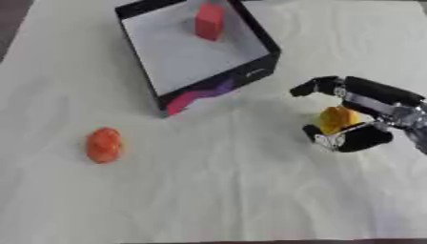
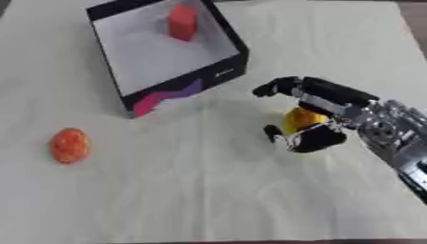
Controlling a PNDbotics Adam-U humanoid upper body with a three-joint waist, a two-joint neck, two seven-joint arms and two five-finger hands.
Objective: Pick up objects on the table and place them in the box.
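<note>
Pickup step: right hand (image 2: 310, 120) curls around yellow object (image 2: 300, 119) on surface (image 2: 208, 190). Next: lift, carry to box (image 2: 179, 88), clearing its wall.

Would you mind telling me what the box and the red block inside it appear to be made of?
The box looks like cardboard or thin board: flat, straight black walls, a matte white inside, and a printed pink and purple patch on its front. The red block has flat faces and an even matte colour, so perhaps foam, wood or plastic; I cannot tell which.
</note>
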